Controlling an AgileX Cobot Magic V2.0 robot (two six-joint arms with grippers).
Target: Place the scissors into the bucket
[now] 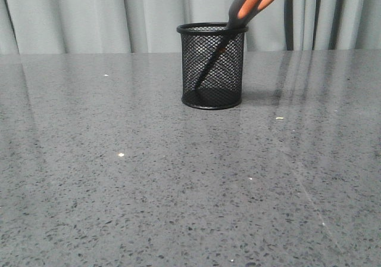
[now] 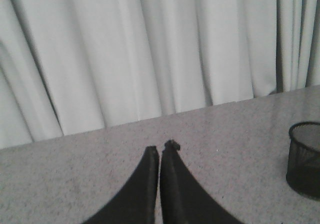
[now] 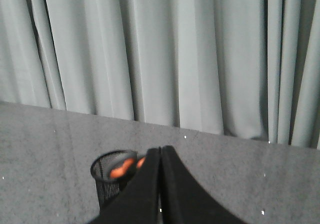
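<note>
Already the scissors (image 1: 253,5) lean inside the bucket (image 1: 212,67), handles above its rim.

No legible text — none anywhere

I see a black bucket (image 1: 212,64) with a diamond wire-mesh pattern and a plain solid rim. The scissors (image 1: 253,5) show dark grey handles lined in bright orange, with dark blades behind the mesh. My table (image 1: 119,189) is grey stone speckled with dark and pale flecks. The curtain (image 1: 89,16) is pale grey-white, and both sets of fingers (image 2: 172,194) (image 3: 150,194) look plain black
</note>
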